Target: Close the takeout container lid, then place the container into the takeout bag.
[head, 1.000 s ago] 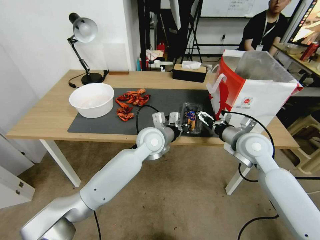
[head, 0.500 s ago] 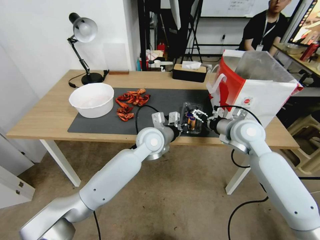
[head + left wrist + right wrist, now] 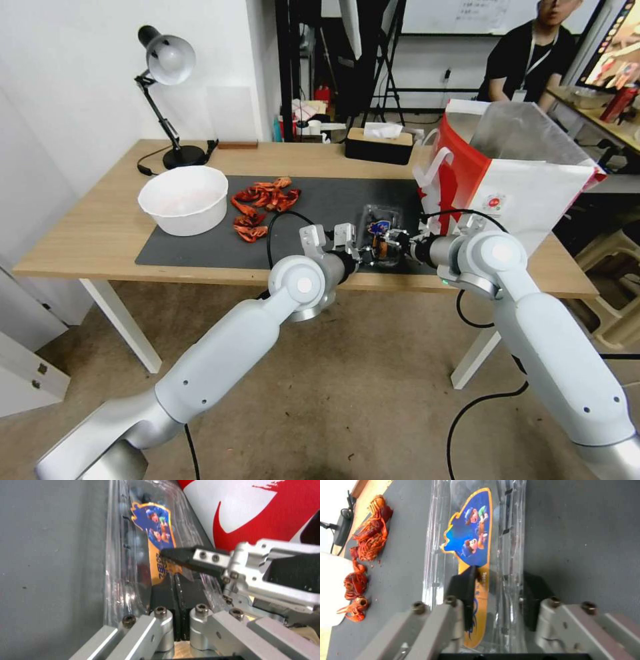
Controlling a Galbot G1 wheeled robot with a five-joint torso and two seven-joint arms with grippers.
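Note:
The takeout container (image 3: 379, 227) lies on the dark mat near the table's front edge, left of the takeout bag (image 3: 520, 187). Its clear lid (image 3: 470, 535) is folded over the tray and carries a blue and orange sticker. My left gripper (image 3: 365, 253) is at the container's near end. In the left wrist view its pads (image 3: 163, 590) are pressed together on the plastic rim. My right gripper (image 3: 395, 241) comes in from the bag side and is closing. One of its fingers (image 3: 466, 587) rests on the sticker, the other stands at the container's right edge.
A white bowl (image 3: 183, 199) and red crayfish shells (image 3: 260, 203) sit on the mat's left part. A black desk lamp (image 3: 167, 60) and a black tissue box (image 3: 379, 143) stand at the back. The bag's red side (image 3: 250, 512) rises close beside the container.
My right gripper has swung left from beside the bag and dropped onto the container, one finger now on the sticker. The left gripper has stayed at the container's near end.

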